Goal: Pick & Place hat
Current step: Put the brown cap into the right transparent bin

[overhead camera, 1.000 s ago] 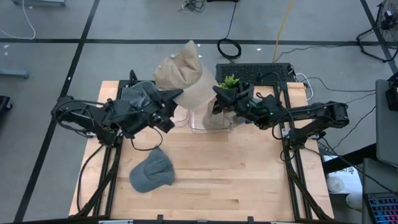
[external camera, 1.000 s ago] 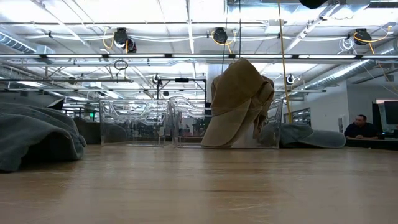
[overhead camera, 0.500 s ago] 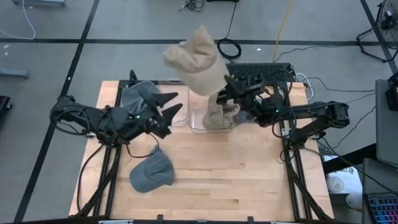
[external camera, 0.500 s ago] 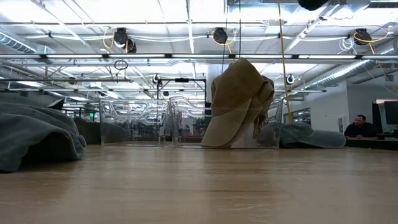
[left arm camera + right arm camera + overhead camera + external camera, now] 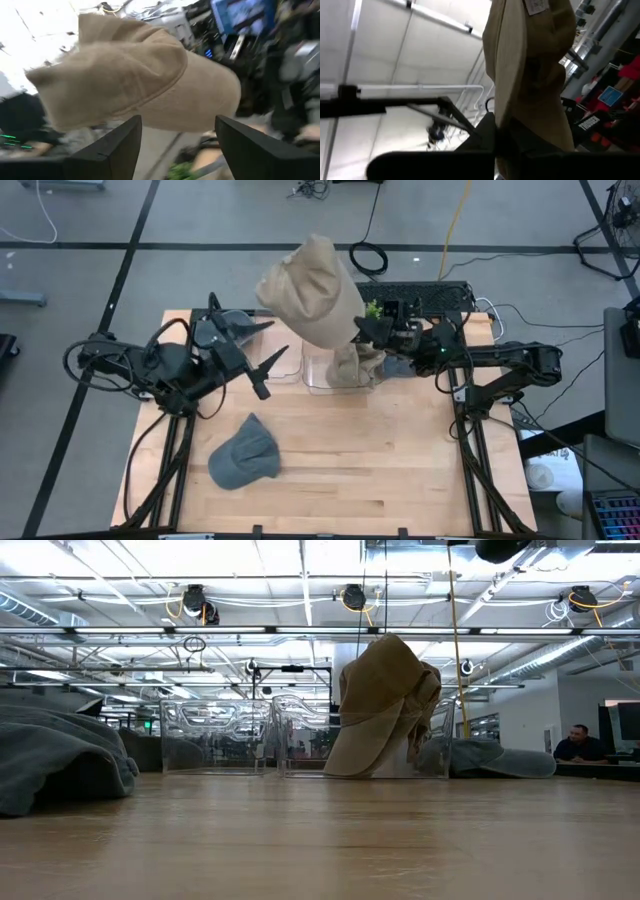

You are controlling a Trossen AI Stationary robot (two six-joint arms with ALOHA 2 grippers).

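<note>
A tan hat (image 5: 310, 290) is raised high over the table's far middle, in my right gripper (image 5: 363, 329), which is shut on it. It fills the left wrist view as the tan hat (image 5: 135, 85) and the right wrist view as the tan hat (image 5: 530, 75). My left gripper (image 5: 262, 346) is open, left of that hat and apart from it; in its own view the left gripper (image 5: 177, 147) shows spread fingers. A second tan hat (image 5: 385, 705) stands in a clear bin (image 5: 335, 370). One grey hat (image 5: 243, 455) lies flat on the table. My right gripper pinches the tan hat's lower edge (image 5: 507, 117) between its two fingers, coming from the table's right and slanting upward. The hat is lifted clear and stands up beyond the fingers, its inner label (image 5: 536, 5) showing. The fingers themselves hide the exact spot.
Clear bins (image 5: 215, 735) stand along the far middle of the table. Another grey hat (image 5: 222, 332) lies at the far left by my left arm, and a green plant (image 5: 370, 310) sits behind the bins. Bare wood (image 5: 400, 460) spreads across the near half.
My left gripper has come off the tan hat and drawn back toward the table's left edge. The hat, held by my right gripper alone, has swung and turned in the air above the bins. The right gripper has risen slightly.
</note>
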